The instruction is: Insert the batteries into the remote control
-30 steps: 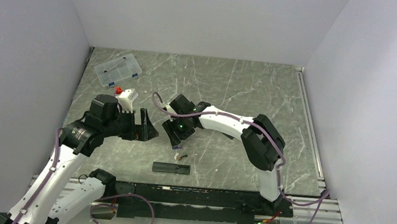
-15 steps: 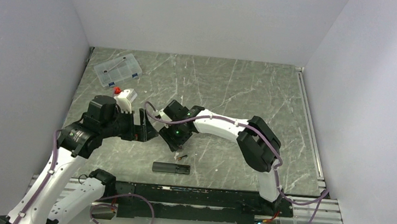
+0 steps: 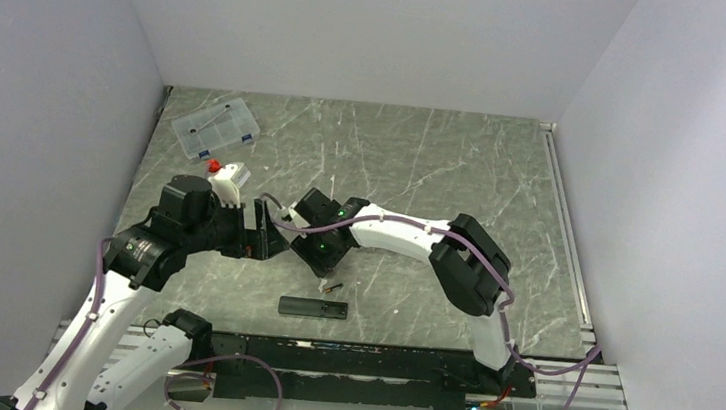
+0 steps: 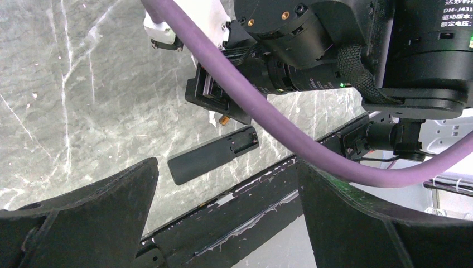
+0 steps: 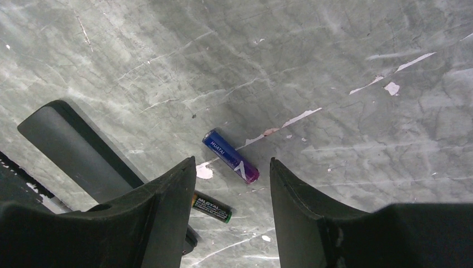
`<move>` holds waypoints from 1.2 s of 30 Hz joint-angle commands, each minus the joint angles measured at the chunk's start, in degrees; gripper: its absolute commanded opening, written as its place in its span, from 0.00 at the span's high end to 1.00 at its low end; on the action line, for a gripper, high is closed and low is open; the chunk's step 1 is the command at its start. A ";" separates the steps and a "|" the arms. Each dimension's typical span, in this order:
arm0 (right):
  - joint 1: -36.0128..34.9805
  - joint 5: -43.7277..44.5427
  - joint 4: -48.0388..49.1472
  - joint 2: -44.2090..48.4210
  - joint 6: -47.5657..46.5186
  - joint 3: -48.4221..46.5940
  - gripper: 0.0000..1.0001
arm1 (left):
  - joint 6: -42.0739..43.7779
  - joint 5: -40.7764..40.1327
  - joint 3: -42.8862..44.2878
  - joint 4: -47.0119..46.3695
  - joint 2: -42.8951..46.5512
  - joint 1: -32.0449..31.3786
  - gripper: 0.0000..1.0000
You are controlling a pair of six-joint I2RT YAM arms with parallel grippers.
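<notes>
The remote control is a flat black bar lying near the table's front edge, also visible in the left wrist view and the right wrist view. Two batteries lie on the table just behind it: a blue and purple one and a dark one with a green end. From above only a small speck of the batteries shows. My right gripper hovers open over the blue battery, holding nothing. My left gripper is wide open and empty, just left of the right gripper.
A clear plastic compartment box sits at the back left. A small white camera with a red part is mounted on the left wrist. The right arm's purple cable crosses the left wrist view. The black front rail borders the table.
The right gripper has moved left and down toward the batteries, and its jaws have narrowed a little. The left arm has hardly moved.
</notes>
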State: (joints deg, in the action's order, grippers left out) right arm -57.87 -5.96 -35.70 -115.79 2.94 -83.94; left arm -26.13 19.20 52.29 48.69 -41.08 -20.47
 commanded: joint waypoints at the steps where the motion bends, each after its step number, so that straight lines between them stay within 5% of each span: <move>1: -0.45 1.04 0.11 -0.71 -1.00 -0.82 0.47 | 1.30 0.76 0.00 -2.04 0.21 0.17 0.01; 18: -1.20 3.82 -0.40 -1.33 1.64 -0.16 0.61 | 1.26 0.49 0.00 -1.98 -0.15 0.17 0.00; 28: -1.37 5.81 -1.37 -1.62 4.65 0.64 0.89 | 1.26 0.49 0.00 -2.05 -0.05 0.18 0.01; 36: -0.31 10.76 -1.84 0.48 12.72 2.75 1.00 | 1.26 0.55 0.00 -2.03 0.04 0.17 0.01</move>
State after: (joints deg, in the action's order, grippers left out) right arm -58.94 0.19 -35.92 -116.57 9.80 -83.44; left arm -26.13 19.18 52.29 48.66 -41.12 -20.47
